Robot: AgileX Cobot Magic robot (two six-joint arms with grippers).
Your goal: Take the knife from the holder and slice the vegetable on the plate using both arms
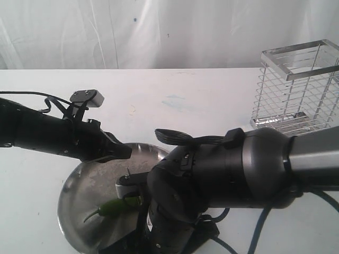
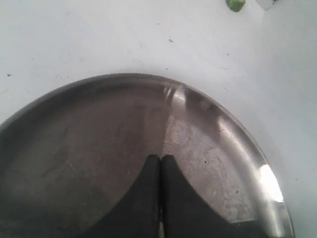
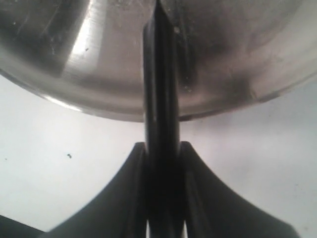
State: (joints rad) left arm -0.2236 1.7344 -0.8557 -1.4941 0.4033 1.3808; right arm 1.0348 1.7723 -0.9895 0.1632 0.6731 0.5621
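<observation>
in the exterior view, the vegetable [image 1: 109, 207] is seen lying on the plate [image 1: 74, 198] near the worktop's [image 1: 185, 100] front edge; the holder [image 1: 296, 87] stands at the back right corner. in the left wrist view, the left end effector [image 2: 161, 163] is seen pressed together, empty, over the plate [image 2: 99, 129]. in the right wrist view, the knife [image 3: 161, 99] is clamped by the right end effector [image 3: 162, 148], its blade reaching over the plate [image 3: 99, 74].

Left arm [image 1: 47, 135] reaches in level over the plate [image 1: 79, 185], my left gripper [image 2: 160, 163] pinched closed on nothing | right arm [image 1: 238, 169] bends down at the plate's near edge, my right gripper [image 3: 161, 151] clamping the knife [image 3: 159, 74], blade over the plate.
</observation>
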